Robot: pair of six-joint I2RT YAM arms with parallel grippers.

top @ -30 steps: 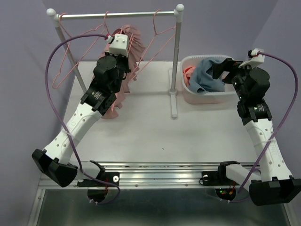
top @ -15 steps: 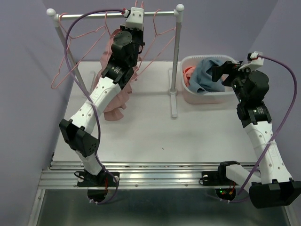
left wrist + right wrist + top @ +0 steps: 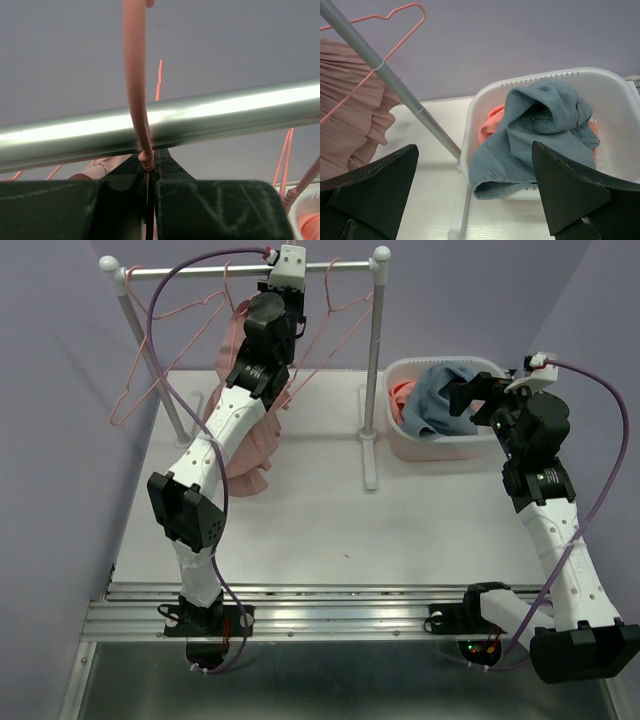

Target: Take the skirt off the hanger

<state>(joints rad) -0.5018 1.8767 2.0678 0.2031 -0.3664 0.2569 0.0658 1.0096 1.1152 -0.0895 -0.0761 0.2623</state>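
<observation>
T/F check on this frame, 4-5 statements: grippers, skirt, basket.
1. The left gripper has its jaws shut on the pink hanger just below the rail. True.
2. The skirt lies flat on the table. False: it hangs below the rail.
3. The right gripper has its jaws open and holds nothing. True.
4. The basket is empty. False: it holds a blue garment and an orange garment.
5. The right gripper is up at the rail. False: it hovers beside the basket.
</observation>
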